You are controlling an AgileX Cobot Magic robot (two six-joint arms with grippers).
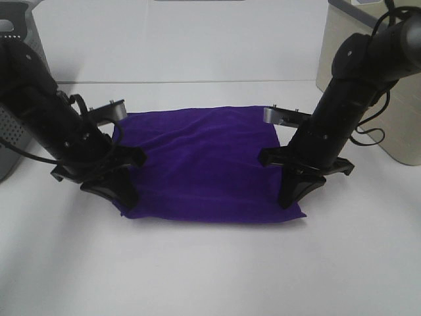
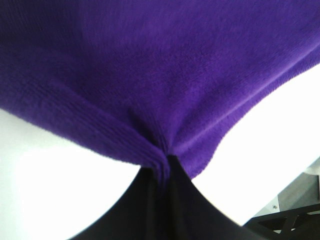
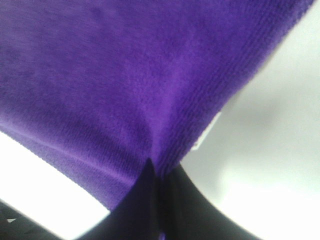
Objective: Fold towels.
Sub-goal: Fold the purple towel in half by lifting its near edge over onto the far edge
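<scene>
A deep purple towel (image 1: 207,164) lies spread on the white table. My left gripper (image 1: 120,196) is shut on the towel's near left corner, and my right gripper (image 1: 291,194) is shut on its near right corner. In the left wrist view the cloth (image 2: 165,75) bunches into folds where the black fingers (image 2: 165,200) pinch it. In the right wrist view the cloth (image 3: 125,85) runs into the black fingers (image 3: 155,205), and a small white tag (image 3: 209,131) shows at its edge.
A beige box (image 1: 395,112) stands at the back right behind the right arm. A grey device (image 1: 10,131) stands at the left edge. The white table (image 1: 210,270) extends in front of the towel.
</scene>
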